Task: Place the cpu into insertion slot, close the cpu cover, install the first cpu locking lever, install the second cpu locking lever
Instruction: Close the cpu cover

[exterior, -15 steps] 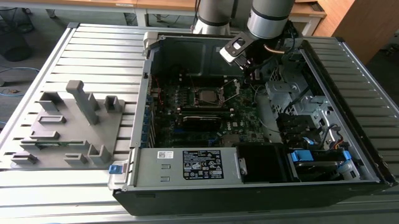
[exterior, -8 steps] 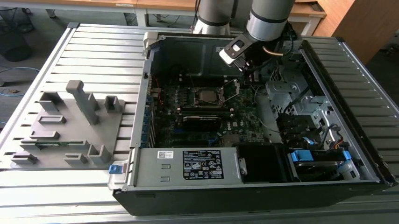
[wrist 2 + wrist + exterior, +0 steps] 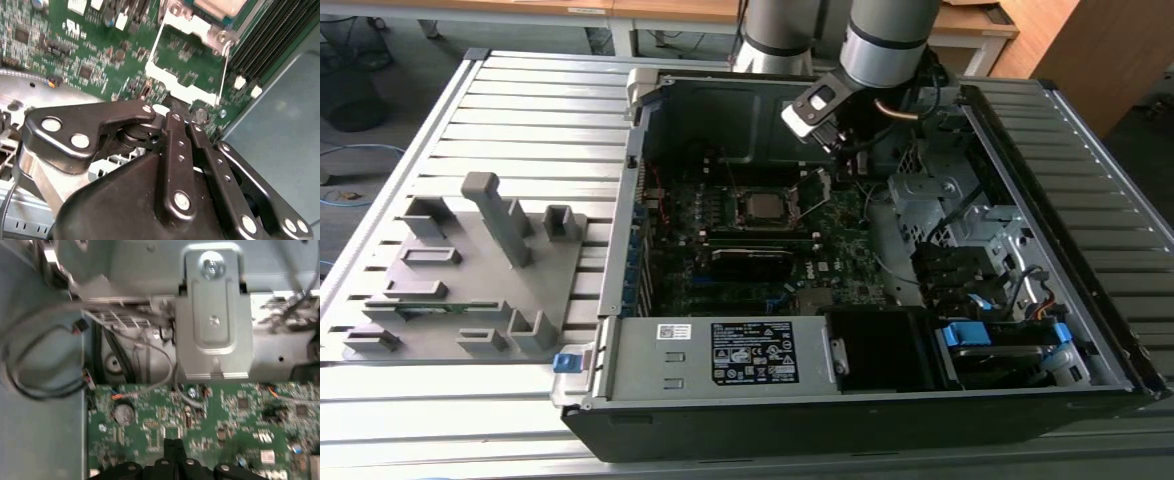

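In the exterior view the cpu [image 3: 759, 207] lies as a dull grey square in the insertion slot [image 3: 736, 222] at the middle of the green board, with the silver cpu cover [image 3: 782, 206] standing open to the right of it. My arm's wrist [image 3: 817, 104] hangs over the board toward the exterior view's right of the socket. My gripper [image 3: 171, 118] is shut with nothing between its black fingers, a short way from the socket's silver corner [image 3: 218, 36]. A thin wire lever [image 3: 154, 44] runs along a white frame [image 3: 175, 86]. In the first wrist view the gripper [image 3: 172, 444] points at bare green board.
The open computer case [image 3: 720, 355] lies on a slatted metal table [image 3: 534, 110]. A grey fixture [image 3: 467, 270] stands at the exterior view's left. Drive cages and cables [image 3: 974, 260] fill the case's right side. Black memory slots [image 3: 270, 35] flank the socket. A metal bracket [image 3: 214, 325] and loose cables [image 3: 45, 385] lie beyond the board.
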Robot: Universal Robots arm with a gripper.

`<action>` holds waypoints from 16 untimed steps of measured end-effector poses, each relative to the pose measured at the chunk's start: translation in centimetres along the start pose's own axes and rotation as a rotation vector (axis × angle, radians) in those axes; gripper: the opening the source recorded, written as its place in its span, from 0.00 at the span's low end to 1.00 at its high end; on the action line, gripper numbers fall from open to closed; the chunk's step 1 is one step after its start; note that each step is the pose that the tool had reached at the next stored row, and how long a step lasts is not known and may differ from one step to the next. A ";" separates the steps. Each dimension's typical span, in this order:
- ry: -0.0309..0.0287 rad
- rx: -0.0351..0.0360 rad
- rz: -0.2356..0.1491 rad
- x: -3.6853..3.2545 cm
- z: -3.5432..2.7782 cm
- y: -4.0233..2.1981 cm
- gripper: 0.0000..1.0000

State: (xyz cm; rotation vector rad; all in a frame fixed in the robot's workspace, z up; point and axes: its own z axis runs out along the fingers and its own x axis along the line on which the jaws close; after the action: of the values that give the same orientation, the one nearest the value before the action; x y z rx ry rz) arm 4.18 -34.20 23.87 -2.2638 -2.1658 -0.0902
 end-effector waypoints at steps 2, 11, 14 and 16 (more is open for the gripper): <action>0.0000 -0.0023 0.000 -0.04 -0.03 -0.84 0.11; 0.0005 -0.0143 -0.001 -0.21 -0.09 -4.90 0.11; 0.0006 -0.0147 -0.001 -0.23 -0.09 -5.43 0.11; 0.0005 -0.0147 -0.001 -0.24 -0.09 -5.43 0.11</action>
State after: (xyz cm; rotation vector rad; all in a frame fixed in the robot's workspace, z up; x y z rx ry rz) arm -1.26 -34.20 23.76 -2.2704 -2.1730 -0.1071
